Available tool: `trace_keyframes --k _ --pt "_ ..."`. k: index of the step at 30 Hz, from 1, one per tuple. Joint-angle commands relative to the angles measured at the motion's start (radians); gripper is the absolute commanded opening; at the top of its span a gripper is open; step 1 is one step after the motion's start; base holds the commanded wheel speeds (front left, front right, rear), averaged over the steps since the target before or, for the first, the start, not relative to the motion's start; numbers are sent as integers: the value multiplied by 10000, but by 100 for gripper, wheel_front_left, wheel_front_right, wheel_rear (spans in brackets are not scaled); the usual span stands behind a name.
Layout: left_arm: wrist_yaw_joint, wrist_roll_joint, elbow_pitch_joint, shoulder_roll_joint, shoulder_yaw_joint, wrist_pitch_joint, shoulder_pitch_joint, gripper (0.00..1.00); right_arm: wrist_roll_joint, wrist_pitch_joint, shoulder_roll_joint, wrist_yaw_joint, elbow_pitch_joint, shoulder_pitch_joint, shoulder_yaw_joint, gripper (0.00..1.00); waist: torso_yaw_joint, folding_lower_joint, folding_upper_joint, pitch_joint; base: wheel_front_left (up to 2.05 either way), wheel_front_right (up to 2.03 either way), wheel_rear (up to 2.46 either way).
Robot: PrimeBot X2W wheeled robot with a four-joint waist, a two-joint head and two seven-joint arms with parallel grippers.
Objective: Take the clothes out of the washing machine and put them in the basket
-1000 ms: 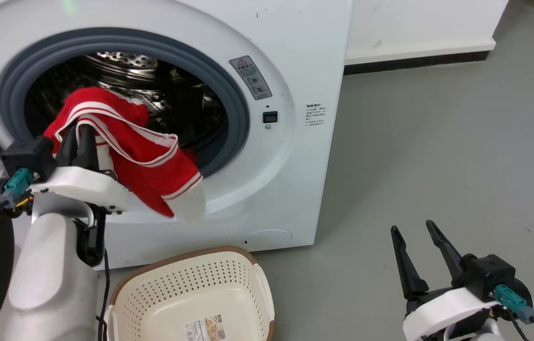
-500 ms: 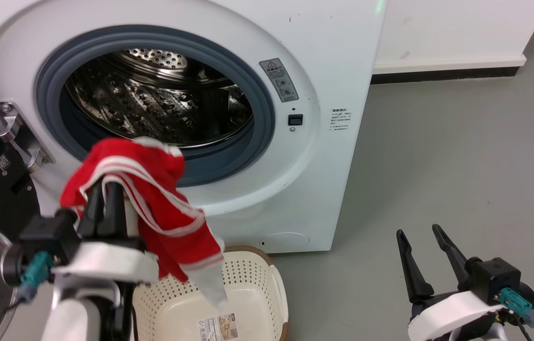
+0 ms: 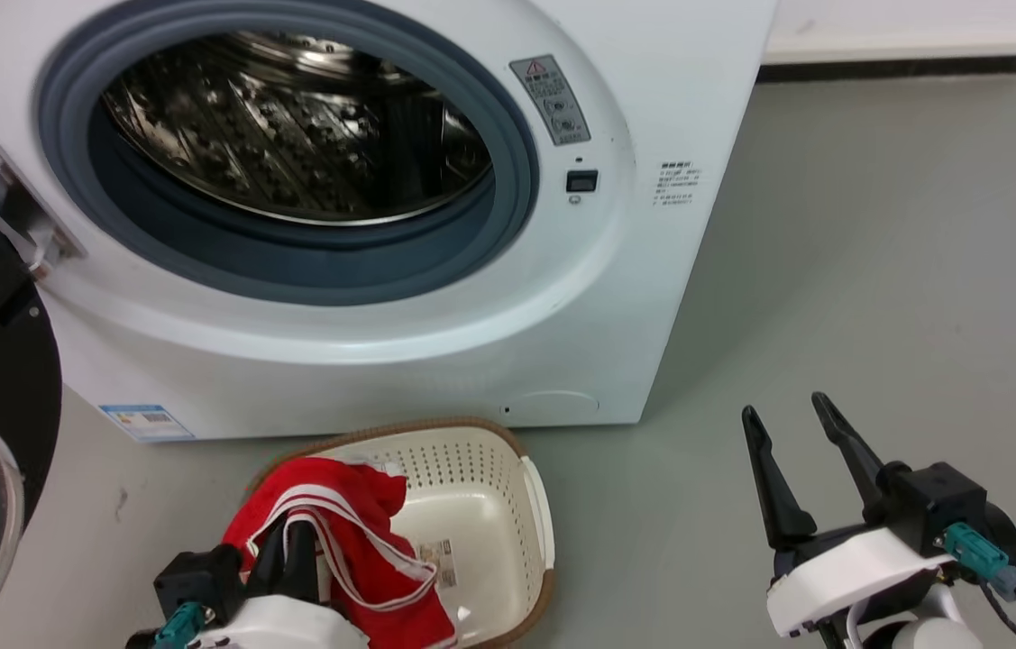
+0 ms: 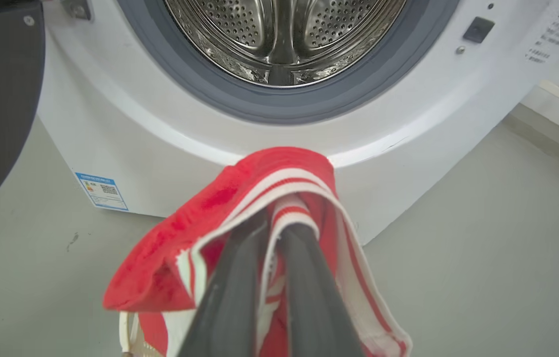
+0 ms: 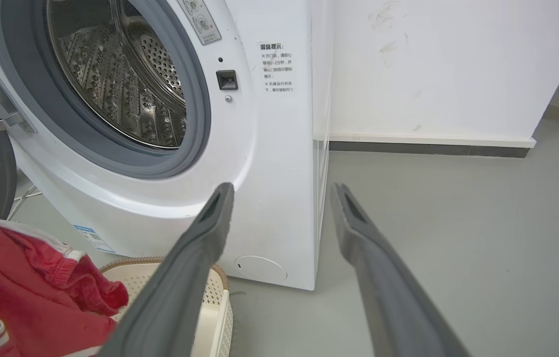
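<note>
Head view: my left pincer is clamped on the clothes, which drape around its fingers, partly inside the basket just ahead. I judge this the placing step; next I must part the fingers to release. Further ahead, the washing machine drum looks empty. My right pincer stands apart, idle.

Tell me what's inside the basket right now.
The red clothes, gripped by the left claw, cover the left side of the basket. To their right, bare cream bottom shows with part of a paper label. Anything beneath the fabric, including the rest of the label, is hidden.
</note>
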Motion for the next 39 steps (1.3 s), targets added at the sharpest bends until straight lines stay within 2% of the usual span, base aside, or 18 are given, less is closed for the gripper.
trace_keyframes --k 1,10,21,29,34,35,36,39 --pt "-49 -121 477 -20 -11 -325 -508 0 -60 -6 4 -3 -71 -208 19 100 -67 0 -1 567 0 0 0" --pt "-172 -460 3377 -102 -28 -1127 -2471 0 -161 -42 5 -3 -279 -943 157 100 -267 0 -1 2365 0 0 0" --pt "-214 -704 7205 -138 678 -1260 -5015 0 -43 -441 5 -3 -156 -2064 388 100 -737 0 -1 4672 0 0 0" --pt "-163 -1061 9685 -141 1301 -1255 -5878 0 68 -741 5 -3 198 -2463 552 100 -980 0 -1 5269 0 0 0" --pt "-107 -1206 10601 -143 1560 -1256 -6089 0 97 -862 5 -3 459 -2585 562 100 -1009 0 -1 5217 0 0 0" --pt "-106 -1233 10723 -141 1604 -1256 -6072 46 101 -878 5 -3 538 -2593 549 100 -992 0 -1 5122 0 0 0" --pt "-112 -1213 10797 -132 1621 -1256 -6036 100 90 -893 5 -3 606 -2579 539 100 -969 0 -1 4994 0 0 0" --pt "-154 -1086 10793 -124 1661 -1256 -5775 100 2 -946 5 -3 826 -2459 505 100 -870 0 -1 4418 0 0 0"
